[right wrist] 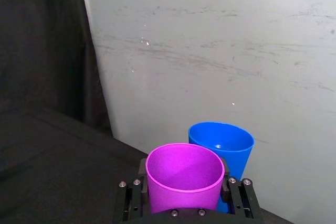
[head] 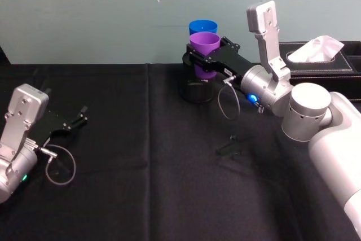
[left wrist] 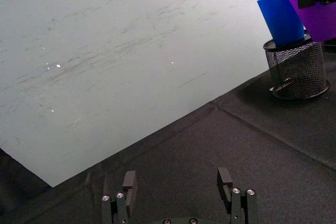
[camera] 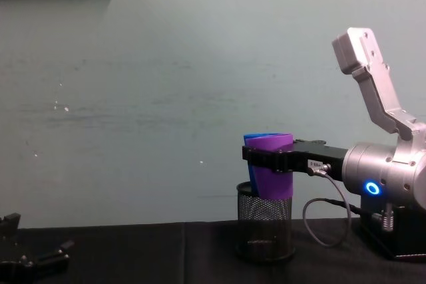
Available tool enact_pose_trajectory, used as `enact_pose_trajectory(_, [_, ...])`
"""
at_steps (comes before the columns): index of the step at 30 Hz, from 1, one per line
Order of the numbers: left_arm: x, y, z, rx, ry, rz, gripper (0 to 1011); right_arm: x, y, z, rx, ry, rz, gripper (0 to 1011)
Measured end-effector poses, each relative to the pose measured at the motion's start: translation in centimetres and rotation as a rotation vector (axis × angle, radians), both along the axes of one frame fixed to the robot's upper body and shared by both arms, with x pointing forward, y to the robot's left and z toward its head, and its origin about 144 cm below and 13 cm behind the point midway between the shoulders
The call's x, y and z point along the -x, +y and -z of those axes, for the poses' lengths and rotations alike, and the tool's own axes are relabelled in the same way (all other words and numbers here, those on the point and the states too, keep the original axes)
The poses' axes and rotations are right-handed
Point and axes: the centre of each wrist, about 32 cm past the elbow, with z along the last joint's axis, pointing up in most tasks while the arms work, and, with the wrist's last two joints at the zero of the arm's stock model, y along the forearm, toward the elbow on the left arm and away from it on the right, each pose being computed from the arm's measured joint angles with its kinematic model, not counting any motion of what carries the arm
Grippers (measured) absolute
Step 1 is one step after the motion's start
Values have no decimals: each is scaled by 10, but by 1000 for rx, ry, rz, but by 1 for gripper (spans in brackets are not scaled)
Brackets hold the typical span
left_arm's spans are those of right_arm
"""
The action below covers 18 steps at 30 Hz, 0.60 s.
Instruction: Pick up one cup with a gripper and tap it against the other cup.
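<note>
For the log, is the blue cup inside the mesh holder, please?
Inside; the blue cup dips below the mesh holder rim.

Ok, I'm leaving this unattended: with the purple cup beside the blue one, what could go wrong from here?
The blue cup stands in the mesh pen holder, not on the table, so a firm tap may rock it or tip the holder. The right gripper clamps the purple cup on its smooth tapered wall; a knock might slip it. The left gripper sits open at the table's left.
</note>
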Motion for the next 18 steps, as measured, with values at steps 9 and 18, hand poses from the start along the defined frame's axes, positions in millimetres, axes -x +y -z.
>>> enact_pose_trajectory(9, [0, 0, 0, 0, 0, 0, 1000, 0, 0, 0, 0, 0, 0, 741])
enact_pose_trajectory(18, [0, 0, 0, 0, 0, 0, 1000, 0, 0, 0, 0, 0, 0, 741])
